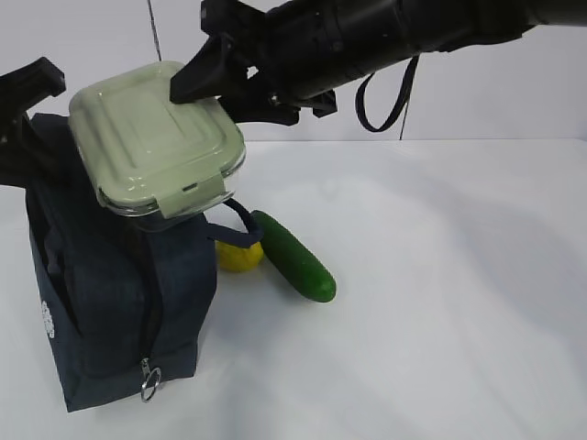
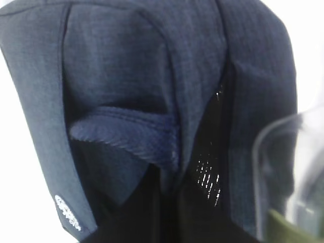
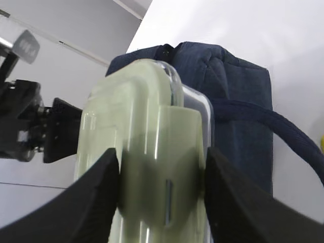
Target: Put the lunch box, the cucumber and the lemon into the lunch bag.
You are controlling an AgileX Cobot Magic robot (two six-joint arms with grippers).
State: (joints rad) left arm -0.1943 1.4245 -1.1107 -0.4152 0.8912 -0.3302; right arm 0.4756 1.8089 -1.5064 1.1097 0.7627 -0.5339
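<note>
Wide bare white tabletop [image 1: 440, 275] to the right and front of the dark navy fabric lunch bag [image 1: 119, 302], which stands near the left edge of the exterior view. Held tilted above the bag's top: the clear glass lunch box with pale sage-green snap-lock lid [image 1: 156, 137], pinched at its right end by the black right gripper [image 1: 215, 69]. Confirmed only in the right wrist view: black fingers [image 3: 91, 202] pressed on either side of the lid's end, navy strap handle [image 3: 273, 126] trailing behind. Just beside the bag's right side, on the table: small bright yellow lemon [image 1: 240, 255], touching or nearly touching the smooth dark green cucumber [image 1: 293, 257] lying at a slant. Left gripper [image 1: 32, 82] at the bag's upper left; closed. Seen only from the left wrist: silvery lining glinting in the bag's dark gap [image 2: 207, 172].
</note>
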